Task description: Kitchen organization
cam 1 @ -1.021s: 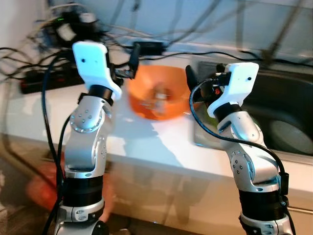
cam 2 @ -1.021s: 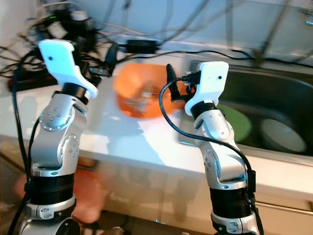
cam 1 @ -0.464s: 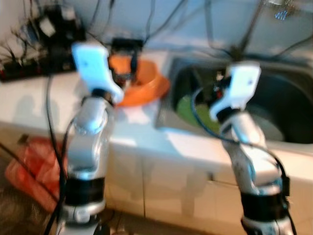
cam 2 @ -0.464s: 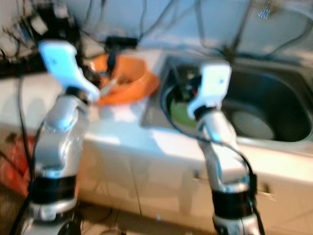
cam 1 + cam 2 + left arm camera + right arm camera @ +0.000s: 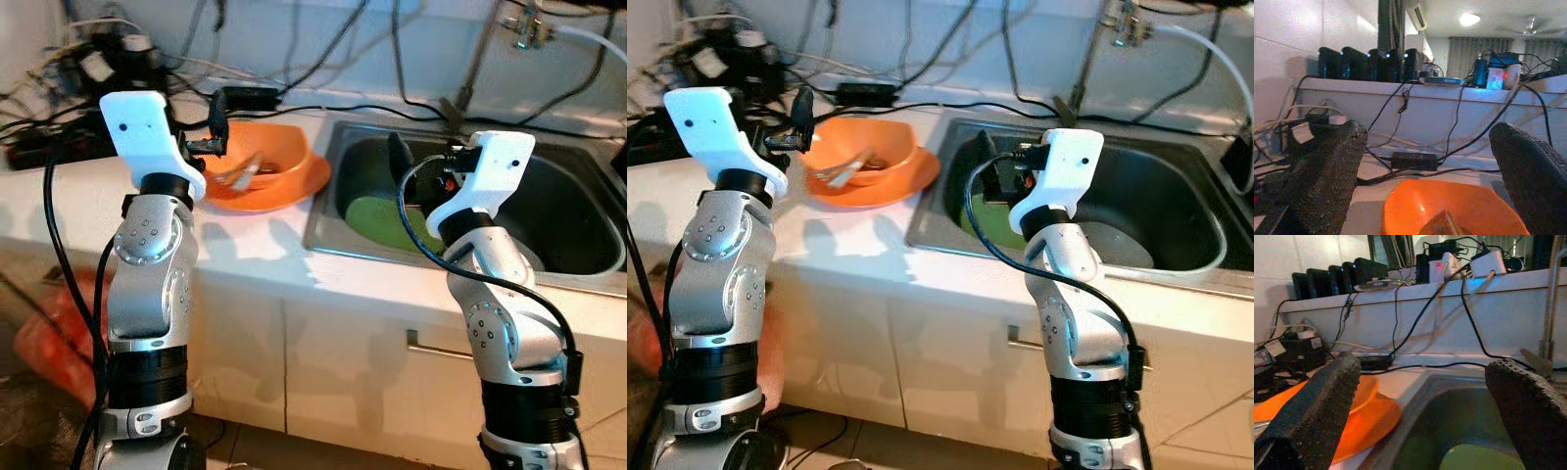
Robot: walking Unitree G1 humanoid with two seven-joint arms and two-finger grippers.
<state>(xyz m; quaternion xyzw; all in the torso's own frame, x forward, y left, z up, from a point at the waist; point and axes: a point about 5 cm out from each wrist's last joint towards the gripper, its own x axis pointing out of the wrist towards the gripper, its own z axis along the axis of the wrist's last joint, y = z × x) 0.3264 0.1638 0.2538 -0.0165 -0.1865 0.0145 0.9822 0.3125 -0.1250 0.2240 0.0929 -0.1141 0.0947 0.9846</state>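
Over the white table, the left gripper hangs released just short of the orange bowl of utensils while the right gripper, also released, faces the sink, where trailing cables could snag either arm.

Head stereo pair looks forward and down on the counter edge, orange bowl beside the sink, from well back. Left wrist camera low, close behind the bowl, facing the back wall. Right wrist camera low over the sink rim, same wall. All views share the bowl.
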